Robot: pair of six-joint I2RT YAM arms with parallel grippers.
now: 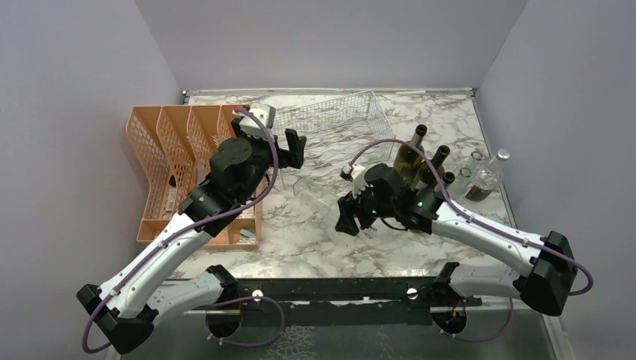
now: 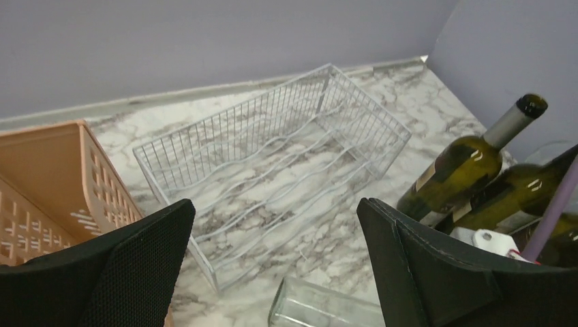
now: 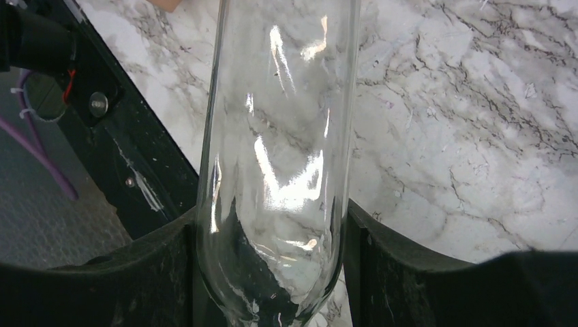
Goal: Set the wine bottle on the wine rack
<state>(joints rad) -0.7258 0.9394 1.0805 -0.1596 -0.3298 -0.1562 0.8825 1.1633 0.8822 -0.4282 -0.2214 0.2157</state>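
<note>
- Clear glass filled the right wrist view: the wine bottle [image 3: 279, 157] ran from the top of the frame down to the bottom edge, with the marble showing through it.
- The right pincer [image 3: 272, 238] was clenched on that bottle, one black finger [image 3: 170, 259] pressed to its left side and the other to its right.
- In the overhead view the right pincer [image 1: 352, 214] sat at the centre of the frame, above the marble table [image 1: 300, 240].
- The wine rack [image 1: 341, 116], a white wire grid, lay on the table at the upper middle of the overhead frame, close to the back wall and apart from the held bottle.
- The left wrist view showed the rack [image 2: 272, 170] across the middle of the frame, with wavy wire cradles inside it.
- The left pincer [image 1: 294, 144] was released and held nothing, just left of the rack; in its own view its black fingers [image 2: 136, 259] stood wide apart at the lower corners.
- An orange mesh file organiser [image 1: 180, 165] stood at the left of the overhead frame, partly behind the left arm.
- Green bottles [image 1: 411, 154] stood at the right of the frame, with clear bottles [image 1: 487, 176] further right beside the wall.
- A bit of clear glass [image 2: 320, 306] showed at the bottom edge of the left wrist view; I could not tell what it was.
</note>
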